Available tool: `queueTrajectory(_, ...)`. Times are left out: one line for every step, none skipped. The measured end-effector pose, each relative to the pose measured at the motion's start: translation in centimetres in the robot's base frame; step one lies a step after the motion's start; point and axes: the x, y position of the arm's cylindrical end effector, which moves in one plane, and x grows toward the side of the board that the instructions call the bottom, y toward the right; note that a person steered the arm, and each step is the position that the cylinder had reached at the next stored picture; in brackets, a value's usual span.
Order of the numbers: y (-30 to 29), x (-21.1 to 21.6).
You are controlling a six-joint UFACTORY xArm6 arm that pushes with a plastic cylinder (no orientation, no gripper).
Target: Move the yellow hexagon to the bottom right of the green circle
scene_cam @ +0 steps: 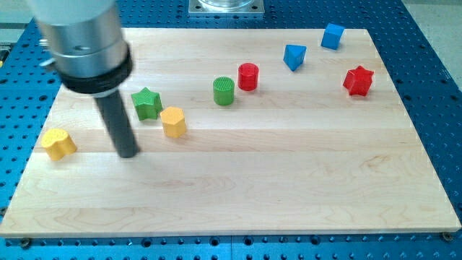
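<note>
My tip (128, 153) — a bare rod grasping nothing — is sitting left of the yellow hexagon block (173, 121), which is lying well left of the green circular block (224, 91), so, I judge, a long rightward push is coming.

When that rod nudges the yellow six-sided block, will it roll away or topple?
Probably neither: the yellow hexagon looks squat and sits on a flat base, so it should slide. Pushed off-centre by my tip, it may turn. The wooden board looks smooth.
</note>
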Motion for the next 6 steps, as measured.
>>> queueTrajectory(-0.1, -1.4)
queueTrajectory(2.4, -3.8)
queueTrajectory(9.4, -5.1)
queueTrajectory(19.1, -5.3)
queueTrajectory(16.7, -5.2)
queueTrajectory(16.1, -2.5)
